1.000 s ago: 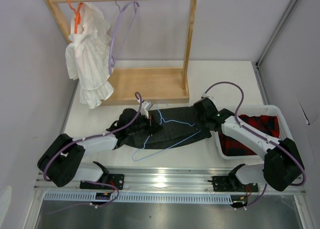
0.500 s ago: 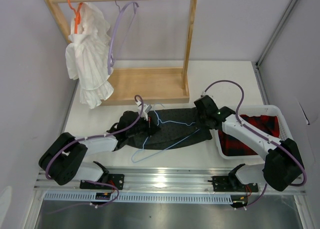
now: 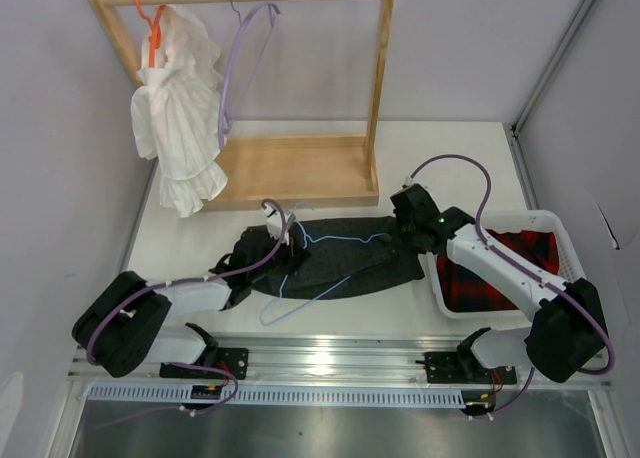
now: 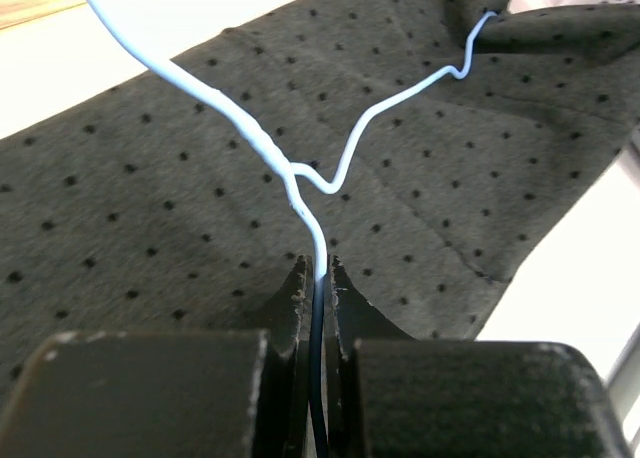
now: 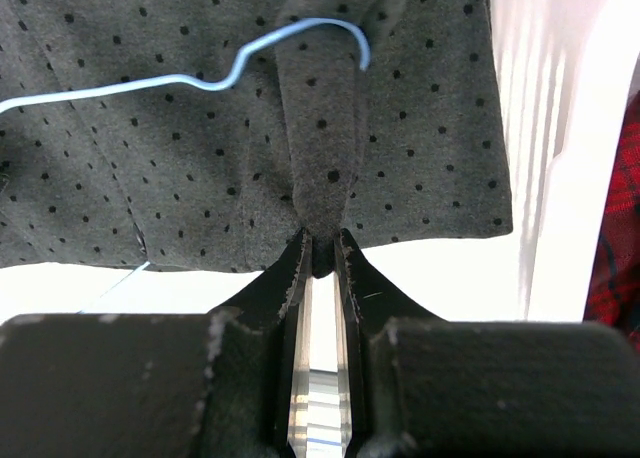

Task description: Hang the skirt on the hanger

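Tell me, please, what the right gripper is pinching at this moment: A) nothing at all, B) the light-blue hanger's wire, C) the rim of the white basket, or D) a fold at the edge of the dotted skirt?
D: in the right wrist view the right gripper is shut on a raised fold at the edge of the skirt, and the hanger wire lies on the cloth clear of its fingers.

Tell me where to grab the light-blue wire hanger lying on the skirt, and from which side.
Grip the light-blue wire hanger on the single strand next to its twisted neck, coming from the robot's left side. The thin wire is likely stiffest there, and it lies over the skirt; the left gripper is shut on that strand.
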